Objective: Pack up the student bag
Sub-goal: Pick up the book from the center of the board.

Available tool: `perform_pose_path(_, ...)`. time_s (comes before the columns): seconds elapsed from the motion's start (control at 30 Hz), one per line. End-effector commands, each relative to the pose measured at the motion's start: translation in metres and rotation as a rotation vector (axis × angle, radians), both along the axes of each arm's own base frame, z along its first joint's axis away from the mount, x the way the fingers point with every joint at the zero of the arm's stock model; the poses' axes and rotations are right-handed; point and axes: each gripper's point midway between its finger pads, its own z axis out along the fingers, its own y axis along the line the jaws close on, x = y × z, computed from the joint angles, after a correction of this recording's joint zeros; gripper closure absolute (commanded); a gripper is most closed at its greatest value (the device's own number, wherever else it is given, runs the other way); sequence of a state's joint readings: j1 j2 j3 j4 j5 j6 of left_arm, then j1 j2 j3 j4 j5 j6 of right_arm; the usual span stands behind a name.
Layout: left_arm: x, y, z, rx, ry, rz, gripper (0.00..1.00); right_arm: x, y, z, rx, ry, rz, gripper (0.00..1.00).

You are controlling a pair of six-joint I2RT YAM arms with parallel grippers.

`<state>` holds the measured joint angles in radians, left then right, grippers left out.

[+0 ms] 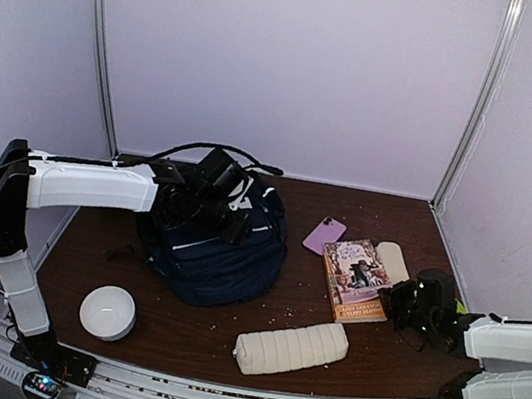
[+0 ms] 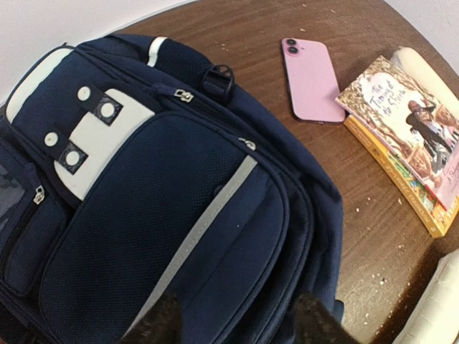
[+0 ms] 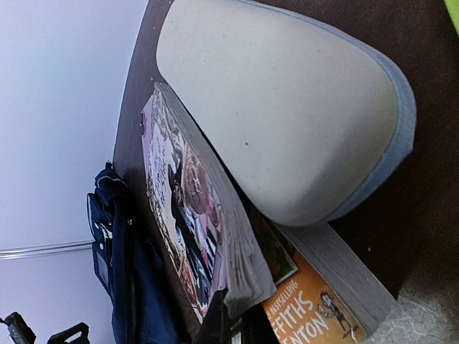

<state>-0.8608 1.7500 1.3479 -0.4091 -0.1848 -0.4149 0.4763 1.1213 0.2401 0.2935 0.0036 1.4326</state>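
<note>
Top view: student bag (image 1: 220, 263) sits on the bench (image 1: 173, 342), left of centre. The left arm reaches over its back edge. In front of it are a round white bowl (image 1: 107, 313) and a ribbed white pouch (image 1: 290, 347). This is the only view that shows the bowl.

Left wrist cam adds the bag's front panel: zips closed, grey stripe, white buckle patch. Right of the bag are a pink phone (image 2: 312, 75), face down, and then the book stack.

Left gripper (image 2: 237, 326): jaws apart, roughly mid-opening, both fingertips (image 2: 161, 322) over the front pocket with nothing between them but fabric (contact with the bag: can't tell).

Right wrist cam is the closest look at the stack. The top book (image 3: 183, 208) has an illustrated cover and lies on an orange paperback (image 3: 308, 308). A cream pad with a blue-grey edge (image 3: 287, 107) lies just behind, touching the stack.

Right gripper (image 3: 226, 322): jaws together at the top book's near corner, against the cover edge. Can't tell whether it's actually pinching the cover. From above it sits at the stack's right side, well apart from the bag.
</note>
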Motion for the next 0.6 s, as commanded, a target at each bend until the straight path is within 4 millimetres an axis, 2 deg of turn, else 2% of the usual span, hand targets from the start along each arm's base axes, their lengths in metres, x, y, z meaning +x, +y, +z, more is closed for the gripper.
perform_pose_path(0.0,-0.009,-0.018,0.019,-0.076,-0.013,-0.098,0.36,-0.023,-0.009,-0.01,-0.1,0.039,0.032,1.0)
perform_pose_path(0.1,-0.02,-0.033,0.03,-0.079,-0.035,-0.152,0.25,-0.026,-0.01,0.003,-0.129,0.0,0.058,1.0)
perform_pose_path(0.23,-0.026,-0.042,0.05,-0.107,-0.063,-0.16,0.19,-0.02,-0.006,0.043,-0.143,-0.124,0.092,1.0)
perform_pose_path(0.4,-0.019,-0.03,0.079,-0.144,-0.121,-0.076,0.18,-0.014,0.004,0.1,-0.147,-0.268,0.147,1.0)
perform_pose_path(0.57,-0.017,-0.014,0.103,-0.205,-0.173,0.007,0.17,-0.015,0.024,0.137,-0.097,-0.414,0.254,1.0)
